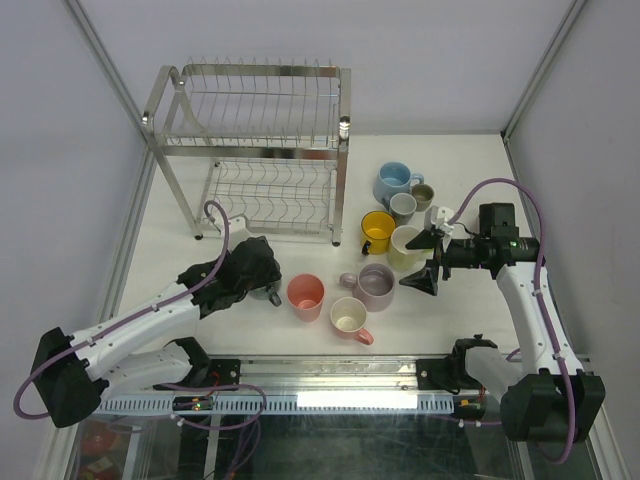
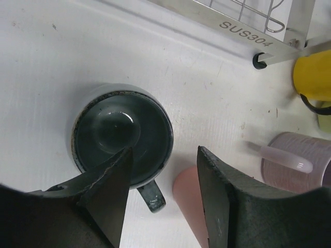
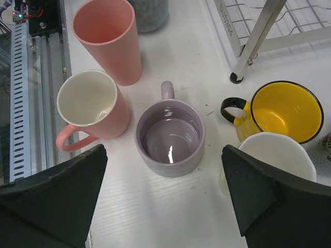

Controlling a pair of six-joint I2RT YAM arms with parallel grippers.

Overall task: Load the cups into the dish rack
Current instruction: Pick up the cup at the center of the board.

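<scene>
The left claw hung open over the dark grey mug, its handle under the gap. Closing there might snag it, tipping the mug into the pink cup. The right claw gaped above the lilac mug — dish rack beyond.

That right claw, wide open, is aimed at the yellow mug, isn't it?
No. The right gripper, wide open, is aimed at the lilac mug; the yellow mug stands off to one side. The right wrist view shows it.
</scene>
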